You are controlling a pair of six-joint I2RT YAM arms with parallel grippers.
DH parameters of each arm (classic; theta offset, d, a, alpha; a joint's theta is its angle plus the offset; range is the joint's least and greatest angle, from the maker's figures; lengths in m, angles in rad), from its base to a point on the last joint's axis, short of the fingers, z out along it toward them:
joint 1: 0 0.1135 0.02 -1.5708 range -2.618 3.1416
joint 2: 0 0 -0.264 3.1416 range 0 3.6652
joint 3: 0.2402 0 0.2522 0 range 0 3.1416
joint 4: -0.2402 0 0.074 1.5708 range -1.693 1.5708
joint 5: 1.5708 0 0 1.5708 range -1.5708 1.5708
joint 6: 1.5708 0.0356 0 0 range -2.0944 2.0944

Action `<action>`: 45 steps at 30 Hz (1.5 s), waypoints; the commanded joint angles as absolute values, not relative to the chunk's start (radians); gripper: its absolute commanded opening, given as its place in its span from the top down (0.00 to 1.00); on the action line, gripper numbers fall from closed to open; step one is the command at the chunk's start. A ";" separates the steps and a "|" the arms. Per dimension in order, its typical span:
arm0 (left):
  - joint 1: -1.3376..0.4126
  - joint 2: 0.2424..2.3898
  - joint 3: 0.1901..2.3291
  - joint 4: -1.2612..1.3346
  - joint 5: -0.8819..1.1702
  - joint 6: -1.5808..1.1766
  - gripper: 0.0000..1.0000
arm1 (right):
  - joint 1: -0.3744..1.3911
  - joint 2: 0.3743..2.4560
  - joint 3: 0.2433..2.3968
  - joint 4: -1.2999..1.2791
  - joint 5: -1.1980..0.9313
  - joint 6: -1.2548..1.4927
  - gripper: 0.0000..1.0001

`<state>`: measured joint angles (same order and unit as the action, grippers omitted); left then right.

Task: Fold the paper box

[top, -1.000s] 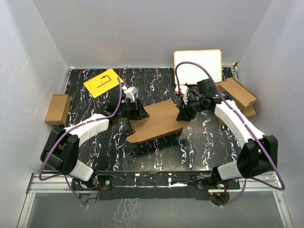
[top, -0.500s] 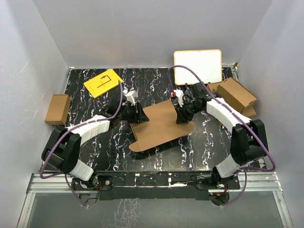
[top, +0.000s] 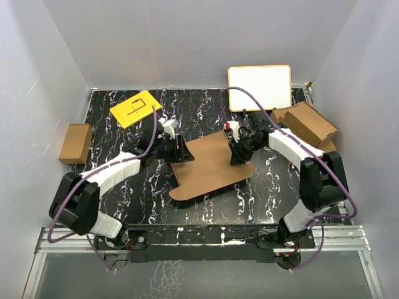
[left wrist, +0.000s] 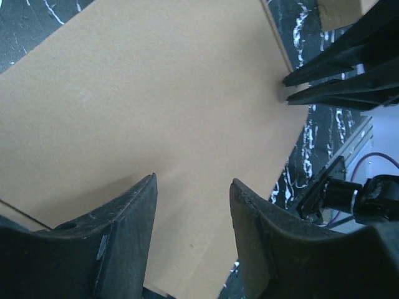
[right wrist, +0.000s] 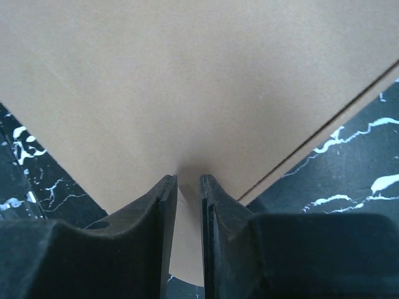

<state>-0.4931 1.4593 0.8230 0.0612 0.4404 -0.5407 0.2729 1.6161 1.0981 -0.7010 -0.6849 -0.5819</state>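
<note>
The paper box (top: 209, 162) is a flat brown cardboard piece lying mid-table, with a rounded corner at the front left. It fills the left wrist view (left wrist: 156, 93) and the right wrist view (right wrist: 187, 75). My left gripper (top: 184, 149) is open at the box's left edge, its fingers spread above the panel (left wrist: 193, 180) and holding nothing. My right gripper (top: 239, 156) is at the box's right edge. Its jaws are almost closed, with the tips against the panel face (right wrist: 189, 179). It also shows in the left wrist view (left wrist: 287, 90), at that edge.
A yellow card with black lines (top: 135, 108) lies at the back left. A small brown box (top: 76, 142) sits off the mat's left edge. A white board (top: 259, 87) leans on the back wall. More brown cardboard (top: 308, 124) lies at the right.
The right gripper has moved down at the box's right edge. The box has turned and shifted slightly towards the front. The left gripper has stayed at the left edge.
</note>
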 commanded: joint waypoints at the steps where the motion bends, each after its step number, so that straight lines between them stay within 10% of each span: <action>1: -0.499 1.308 0.834 0.026 0.469 -0.587 0.52 | 0.274 1.547 1.133 -0.698 -0.792 -0.616 0.73; 9: -0.510 1.179 0.604 0.140 0.500 -0.737 0.68 | 0.274 1.558 1.052 -0.571 -0.916 -0.528 0.73; 30: -0.510 1.216 0.566 0.095 0.399 -0.680 0.65 | 0.244 1.593 1.060 -0.572 -0.973 -0.497 0.77; 45: -0.498 0.796 0.332 0.340 0.282 -0.850 0.03 | -0.031 1.640 1.048 -0.408 -1.051 -0.257 0.42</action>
